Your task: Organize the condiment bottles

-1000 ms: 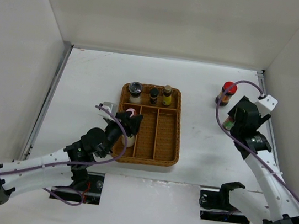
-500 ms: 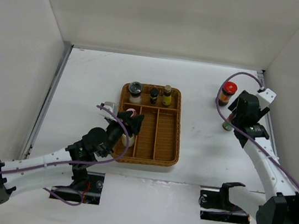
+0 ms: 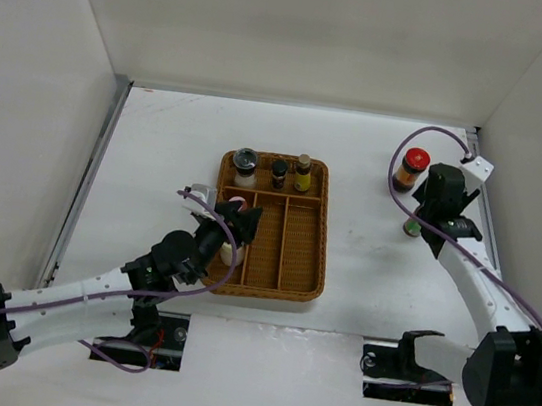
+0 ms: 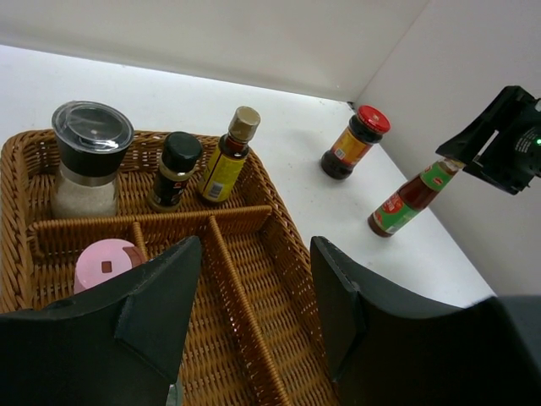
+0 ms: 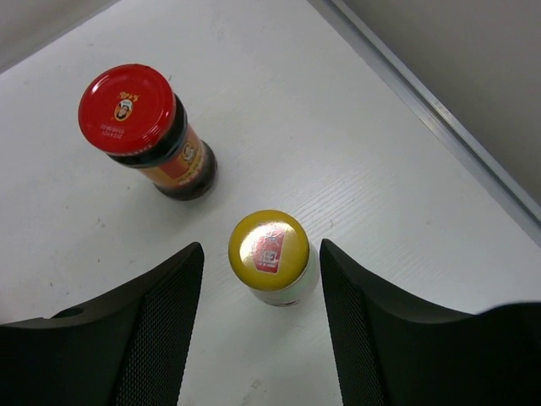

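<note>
The brown wicker tray [image 3: 299,257] holds a grey-lidded jar [image 4: 89,156], a slim dark bottle [image 4: 173,169] and a pale-capped yellow-label bottle [image 4: 226,156] in its far compartment. A pink-capped bottle [image 4: 108,264] stands in its left one. My left gripper [image 4: 255,254] is open and empty above the tray's long compartments, next to the pink cap. A red-lidded dark jar [image 5: 148,127] and a green-red yellow-capped bottle [image 5: 270,254] stand on the table at the right. My right gripper [image 5: 260,249] is open above the yellow cap, one finger on each side, not touching.
The table's right rail [image 5: 439,118] and the side wall run close behind the two loose bottles. The red-lidded jar [image 3: 412,168] stands just beyond the yellow-capped bottle [image 3: 413,226]. White table lies between them and the tray.
My right wrist has swung toward the far side and now looks down on the yellow-capped bottle, which stands where it was. My left gripper has barely shifted over the tray.
</note>
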Tool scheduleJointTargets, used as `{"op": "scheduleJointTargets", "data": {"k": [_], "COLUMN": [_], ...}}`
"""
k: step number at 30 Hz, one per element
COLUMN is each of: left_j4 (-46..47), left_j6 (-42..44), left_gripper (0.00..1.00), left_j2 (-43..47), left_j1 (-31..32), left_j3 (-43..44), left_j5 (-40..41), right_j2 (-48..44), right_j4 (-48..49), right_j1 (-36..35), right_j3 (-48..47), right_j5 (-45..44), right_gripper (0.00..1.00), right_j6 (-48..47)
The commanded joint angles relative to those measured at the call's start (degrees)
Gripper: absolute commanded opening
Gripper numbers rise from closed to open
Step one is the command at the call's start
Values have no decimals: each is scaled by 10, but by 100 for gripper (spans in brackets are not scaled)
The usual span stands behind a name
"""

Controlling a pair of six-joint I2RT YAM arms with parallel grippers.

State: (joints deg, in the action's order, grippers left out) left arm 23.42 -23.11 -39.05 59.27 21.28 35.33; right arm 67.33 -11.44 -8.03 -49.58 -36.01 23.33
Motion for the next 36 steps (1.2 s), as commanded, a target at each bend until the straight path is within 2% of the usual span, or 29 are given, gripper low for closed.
{"op": "scheduleJointTargets", "data": {"k": [1,8,13,17,28,36], "left_j4": [29,29,34,34,34,34], "left_j6": [8,9,9,9,10,10], "left_gripper": [53,53,54,54,54,54], "left_j2": [5,-6,-11,-14,-18,-16], "left_j1": [-3,-5,-6,-6,-8,-14], "left_j3": [-9,-8,-8,-8,-6,-6], "left_j5": [-2,-1,-1,-1,-1,11], "right_j2": [3,16,17,-2,-99,-136], "right_j4": [35,37,38,42,34,-4], "right_j1": [9,12,12,10,-30,-146], "right_j3": [-26,-30,-29,-30,-31,-89], "right_j5": [-1,-3,-9,-22,-49,-69], "right_gripper": [61,49,36,30,26,26], "right_j6": [-6,-7,-10,-11,-33,-61]}}
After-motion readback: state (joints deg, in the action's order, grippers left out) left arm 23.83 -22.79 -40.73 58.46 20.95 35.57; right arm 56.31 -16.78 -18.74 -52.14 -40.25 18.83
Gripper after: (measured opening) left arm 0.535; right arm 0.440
